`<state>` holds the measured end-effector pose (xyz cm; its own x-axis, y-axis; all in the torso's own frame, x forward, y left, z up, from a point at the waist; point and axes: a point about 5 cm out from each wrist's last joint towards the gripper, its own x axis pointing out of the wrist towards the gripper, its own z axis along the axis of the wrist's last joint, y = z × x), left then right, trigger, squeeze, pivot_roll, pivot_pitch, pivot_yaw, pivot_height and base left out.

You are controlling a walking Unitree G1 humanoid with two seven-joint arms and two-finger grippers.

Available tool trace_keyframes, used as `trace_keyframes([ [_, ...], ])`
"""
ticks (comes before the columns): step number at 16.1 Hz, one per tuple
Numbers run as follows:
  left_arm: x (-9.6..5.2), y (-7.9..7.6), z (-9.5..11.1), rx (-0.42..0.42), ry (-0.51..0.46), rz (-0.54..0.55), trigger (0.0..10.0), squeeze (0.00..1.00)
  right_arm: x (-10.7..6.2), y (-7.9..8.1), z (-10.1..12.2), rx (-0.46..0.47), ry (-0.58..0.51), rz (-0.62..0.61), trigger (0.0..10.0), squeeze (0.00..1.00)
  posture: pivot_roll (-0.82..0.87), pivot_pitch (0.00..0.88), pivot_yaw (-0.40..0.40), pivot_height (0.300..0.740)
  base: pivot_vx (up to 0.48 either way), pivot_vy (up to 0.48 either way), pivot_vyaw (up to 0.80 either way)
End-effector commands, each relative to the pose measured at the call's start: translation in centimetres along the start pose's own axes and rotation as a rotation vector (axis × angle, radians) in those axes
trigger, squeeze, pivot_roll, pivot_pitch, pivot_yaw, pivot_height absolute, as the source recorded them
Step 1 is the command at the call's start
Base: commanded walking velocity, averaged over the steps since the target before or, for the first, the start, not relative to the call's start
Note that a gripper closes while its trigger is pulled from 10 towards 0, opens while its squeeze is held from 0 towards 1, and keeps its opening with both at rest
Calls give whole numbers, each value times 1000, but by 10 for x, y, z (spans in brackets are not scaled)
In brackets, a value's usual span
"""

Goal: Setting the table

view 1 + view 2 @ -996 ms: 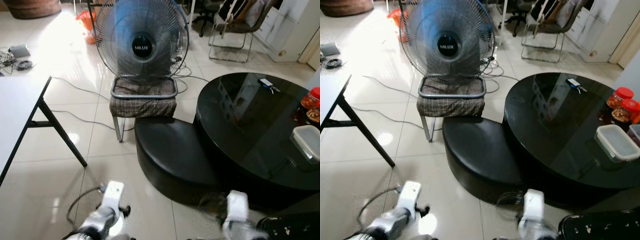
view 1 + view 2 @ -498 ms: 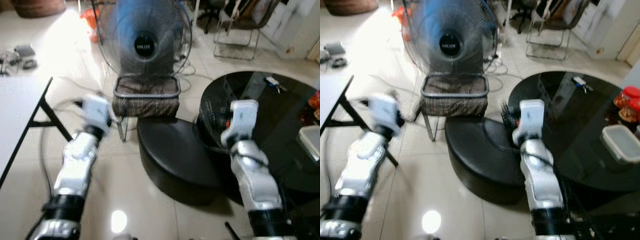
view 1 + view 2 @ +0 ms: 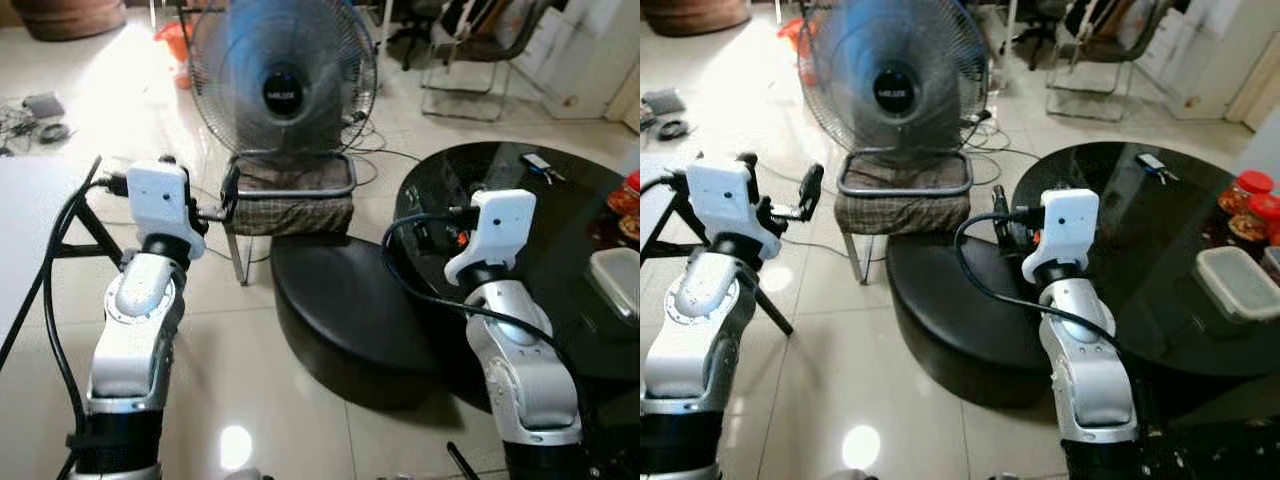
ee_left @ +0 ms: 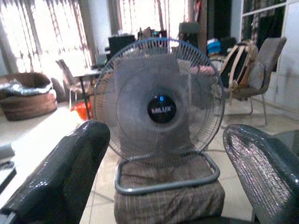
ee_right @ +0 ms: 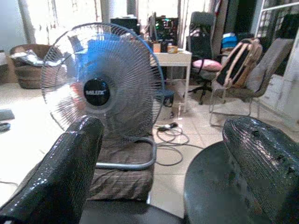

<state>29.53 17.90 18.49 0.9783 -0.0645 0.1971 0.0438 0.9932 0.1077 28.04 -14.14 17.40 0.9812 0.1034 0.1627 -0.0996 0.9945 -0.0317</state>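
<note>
The left gripper is raised in front of the robot at about ten o'clock, and its two black fingers stand wide apart with nothing between them. The right gripper is up at about one o'clock, over the near rim of the round black table; its fingers are also spread and hold nothing.

This is the main change. One second ago both arms were low at the bottom edge of the head views, only the wrists showing. Half a second ago they were rising and blurred. Now they are up, level, and sharp. The camera has shifted only a little, so I judge the robot is standing, not walking.

Outward from the grippers, both wrist cameras look at a standing fan at twelve o'clock, which sits on a small stool with checked cloth. A low black bench lies between the stool and the table. At nine o'clock is the edge of a white table.

The things for the task are on the black table at about three o'clock, well apart from the right gripper: a clear lidded container and red-lidded jars. Keys lie at the far side.

I think the arms are now ready for work, but no reach has begun. The robot probably must turn toward three o'clock first.
</note>
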Motion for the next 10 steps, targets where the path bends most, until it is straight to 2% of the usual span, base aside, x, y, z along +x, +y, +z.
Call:
trace_keyframes([
  [1, -1, -3, 0, 1, 6, 11, 10000, 0, 1, 0, 8, -8, -32, -6, 10000, 0, 56, 18, 4, 740, 0, 0, 0],
  [2, -1, -6, -2, -16, 14, 28, 10000, 0, 0, -3, 5, -30, -10, -25, 10000, 0, 54, 20, 3, 740, 0, 0, 0],
  [3, -5, -12, -9, 18, 51, -3, 10000, 0, -5, -4, 0, -70, 22, 2, 10000, 0, 30, 34, 8, 740, 0, 0, 800],
  [5, -12, -15, -11, 60, 82, -45, 10000, 0, -12, 3, -6, -63, 66, 61, 10000, 0, 32, 40, 12, 740, 0, 0, 800],
  [7, -12, -12, -11, 8, 110, -15, 10000, 0, -13, 5, -11, -38, 82, 62, 10000, 0, 51, 45, 21, 740, 0, 0, 800],
  [10, -12, -14, -10, -27, 114, -69, 10000, 0, -12, 14, -11, -16, 64, 97, 10000, 0, 64, 49, 40, 740, 0, 0, 800],
])
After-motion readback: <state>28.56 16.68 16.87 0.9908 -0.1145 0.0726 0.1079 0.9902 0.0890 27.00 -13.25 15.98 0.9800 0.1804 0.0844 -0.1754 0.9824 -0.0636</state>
